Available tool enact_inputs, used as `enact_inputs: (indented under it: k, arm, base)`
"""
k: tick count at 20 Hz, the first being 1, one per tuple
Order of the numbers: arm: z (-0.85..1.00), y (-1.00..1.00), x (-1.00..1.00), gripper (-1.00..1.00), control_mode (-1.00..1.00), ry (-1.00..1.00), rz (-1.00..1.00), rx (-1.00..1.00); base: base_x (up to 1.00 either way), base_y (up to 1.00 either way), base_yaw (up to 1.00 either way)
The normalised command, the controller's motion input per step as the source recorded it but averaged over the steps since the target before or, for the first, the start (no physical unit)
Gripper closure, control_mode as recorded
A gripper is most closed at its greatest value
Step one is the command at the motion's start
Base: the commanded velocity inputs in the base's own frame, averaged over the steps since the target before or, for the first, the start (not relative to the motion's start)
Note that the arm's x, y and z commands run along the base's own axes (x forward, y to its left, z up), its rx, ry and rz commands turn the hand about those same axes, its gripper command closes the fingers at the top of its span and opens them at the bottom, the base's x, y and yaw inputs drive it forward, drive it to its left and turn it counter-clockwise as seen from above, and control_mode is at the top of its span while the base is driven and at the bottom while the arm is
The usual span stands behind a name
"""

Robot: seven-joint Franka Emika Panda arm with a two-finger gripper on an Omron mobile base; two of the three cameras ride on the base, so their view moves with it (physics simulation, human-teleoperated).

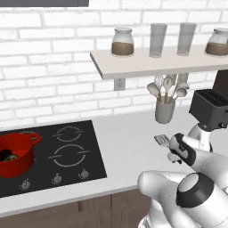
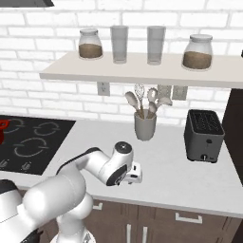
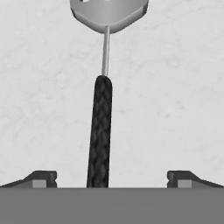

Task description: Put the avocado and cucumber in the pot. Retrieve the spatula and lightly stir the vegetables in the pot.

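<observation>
The gripper [image 3: 109,179] is standing fully spread, grasping nothing; its fingertips [image 3: 41,178] are sitting either side of the spatula [image 3: 101,131], apart from the handle. The spatula is lying flat on the white counter [image 3: 175,87], black handle running between the tips, thin metal neck and slotted grey head pointing away.

Handling (judged): light, stiff, not fragile. Textured black handle is likely giving fair friction; slim neck is a poor hold. Recommended grip pt: mid handle, approx. where the tips are sitting now. Low profile is calling for a close descent to the counter.

In the left base view, the red pot [image 1: 18,153] is sitting on the cooktop [image 1: 71,156], well apart from the arm, w/ dark vegetables [image 1: 9,156] inside.
</observation>
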Motion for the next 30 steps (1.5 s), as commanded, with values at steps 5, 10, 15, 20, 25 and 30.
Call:
enact_inputs:
  k: [5, 10, 15, 20, 25, 30]
  arm:
    - [0.00, 0.00, 0.00, 1.00, -1.00, 0.00, 0.00, 0.00]
    - [0.00, 0.00, 0.00, 1.00, -1.00, 0.00, 0.00, 0.00]
    - [0.00, 0.00, 0.00, 1.00, -1.00, 0.00, 0.00, 0.00]
    - [0.00, 0.00, 0.00, 1.00, -1.00, 0.00, 0.00, 0.00]
    - [0.52, 0.07, -0.20, 1.00, -1.00, -0.03, 0.01, 0.00]
    - [0.97, 0.13, -0.55, 1.00, -1.00, -0.07, 0.02, -0.04]
  base:
    - [0.00, 0.00, 0.00]
    - [0.00, 0.00, 0.00]
    - [0.00, 0.00, 0.00]
    - [0.00, 0.00, 0.00]
    - [0.00, 0.00, 0.00]
    - [0.00, 0.00, 0.00]
